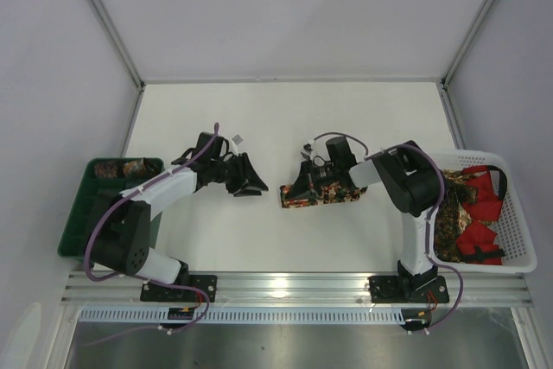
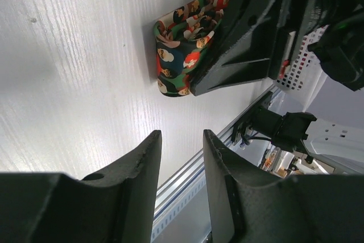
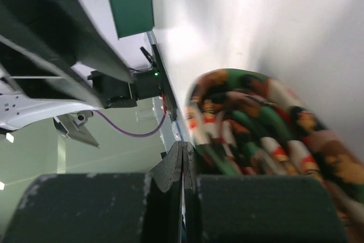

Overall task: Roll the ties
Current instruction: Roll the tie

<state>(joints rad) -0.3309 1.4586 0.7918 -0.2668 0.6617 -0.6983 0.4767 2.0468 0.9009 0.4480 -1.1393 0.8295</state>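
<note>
Step in hand: we judged it to be rolling the tie (image 1: 324, 197), which sat as a part-formed coil on the tabletop (image 1: 259, 118).
Doing it well: we would keep the coil tight and even, and bring a second tool in to steady its loose side.
Right tool (image 3: 183, 147): pressed together, right against the coil; we could not tell whether fabric was pinched.
Left tool (image 2: 180, 138): spread, empty, near the tie but apart.
Tie's place: mid-tabletop, under the right tool.
</note>
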